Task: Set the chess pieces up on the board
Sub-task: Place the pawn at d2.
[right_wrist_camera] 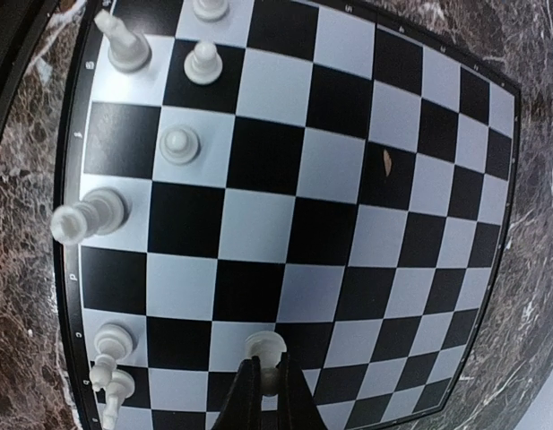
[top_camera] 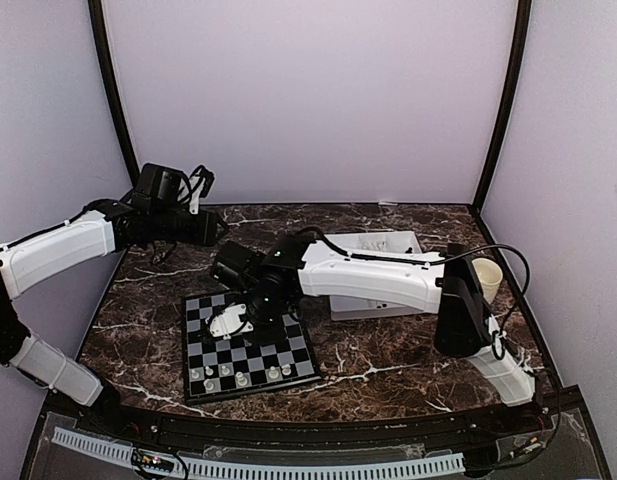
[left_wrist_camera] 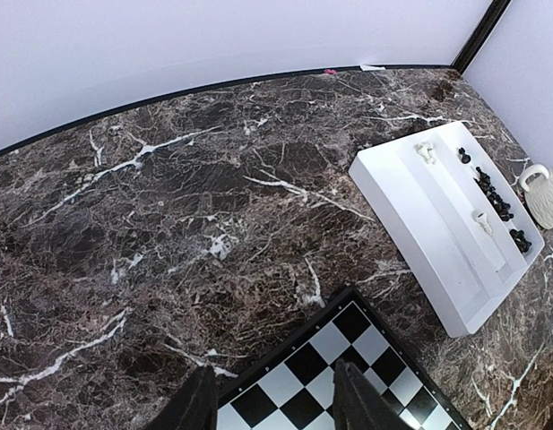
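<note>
**Chess set-up as I view it remotely.**
Top: the black-and-grey chequered board lies on the desk, with white chess pieces along its near edge and the right tool above it. Left wrist: the left tool is released and empty; black pieces lie in a white tray. Right wrist: I see the right tool clenched on a white piece; the rim lettering is unreadable.

The top view looks down from high behind the near edge of the table, taking in the board and everything around it. The left wrist view sits well back from the board, catching one corner and facing across to the tray. The right wrist view hangs close over the board, looking almost straight down. All three share the board.
</note>
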You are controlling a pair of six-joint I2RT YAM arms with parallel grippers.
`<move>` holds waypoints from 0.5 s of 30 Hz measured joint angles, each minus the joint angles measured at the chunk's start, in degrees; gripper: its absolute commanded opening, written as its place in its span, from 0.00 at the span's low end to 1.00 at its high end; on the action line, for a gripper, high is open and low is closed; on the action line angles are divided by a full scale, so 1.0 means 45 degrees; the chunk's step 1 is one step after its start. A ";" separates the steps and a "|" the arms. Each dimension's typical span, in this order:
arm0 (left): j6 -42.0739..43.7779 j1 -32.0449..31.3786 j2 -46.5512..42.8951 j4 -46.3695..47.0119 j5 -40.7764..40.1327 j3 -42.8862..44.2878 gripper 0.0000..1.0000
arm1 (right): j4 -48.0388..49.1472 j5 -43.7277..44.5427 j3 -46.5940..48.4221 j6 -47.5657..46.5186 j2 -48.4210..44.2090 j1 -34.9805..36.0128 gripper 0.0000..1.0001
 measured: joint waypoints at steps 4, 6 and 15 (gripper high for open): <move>0.0000 0.0000 -0.0005 -0.0010 0.0005 -0.0005 0.47 | 0.0024 -0.0228 0.0534 0.0000 0.0189 0.0228 0.01; 0.0000 0.0000 -0.0015 -0.0015 0.0005 -0.0005 0.47 | 0.0034 -0.0321 0.0695 0.0000 0.0321 0.0335 0.01; 0.0000 0.0000 -0.0209 -0.0053 -0.0005 -0.0015 0.47 | 0.0053 -0.0680 0.0840 0.0005 0.1044 0.0651 0.02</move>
